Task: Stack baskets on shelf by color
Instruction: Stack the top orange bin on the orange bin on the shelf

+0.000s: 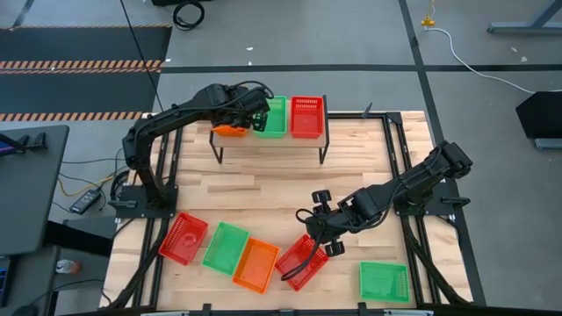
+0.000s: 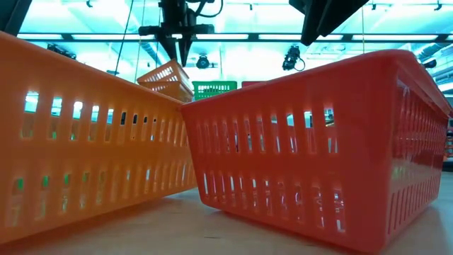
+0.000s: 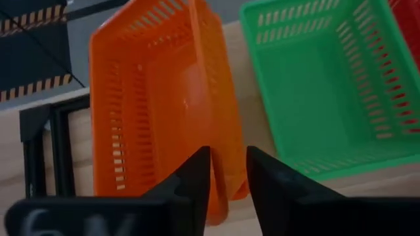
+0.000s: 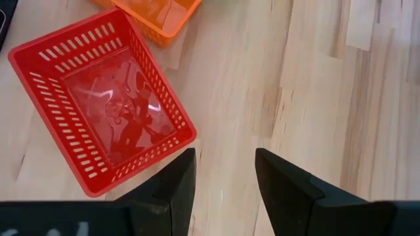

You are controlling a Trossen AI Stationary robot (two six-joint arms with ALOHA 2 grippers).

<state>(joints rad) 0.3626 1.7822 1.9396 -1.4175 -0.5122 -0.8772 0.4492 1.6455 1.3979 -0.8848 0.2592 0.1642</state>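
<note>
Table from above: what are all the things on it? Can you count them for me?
table: one, light wood, under everything.
shelf: one, light wood with black legs, far side of the table.
red baskets: three; one on the shelf's right end, two on the table's near side.
green baskets: three; one mid-shelf, two on the table.
orange baskets: three seen; two at the shelf's left end, the top one tilted, one on the table.
left gripper: at the shelf's orange baskets.
right gripper: open, over the table by a red basket.

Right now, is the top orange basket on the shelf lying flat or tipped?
Tipped: the top orange basket leans askew in the low view, its wall between the left end effector's fingers.
</note>
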